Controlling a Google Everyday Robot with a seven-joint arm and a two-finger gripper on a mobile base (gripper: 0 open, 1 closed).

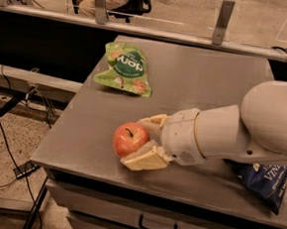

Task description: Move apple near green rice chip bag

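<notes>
The red apple (130, 139) with a short dark stem sits near the front left of the grey table (200, 86). My gripper (144, 140) reaches in from the right, its two cream fingers (143, 158) on either side of the apple, closed against it. The green rice chip bag (125, 68) lies flat at the back left of the table, well apart from the apple. My white arm (241, 131) covers the right part of the table.
A dark blue chip bag (265, 180) lies at the front right, partly under my arm. The table's front edge is just below the apple. A glass barrier with metal posts (221, 20) runs along the back. Cables lie on the floor at left.
</notes>
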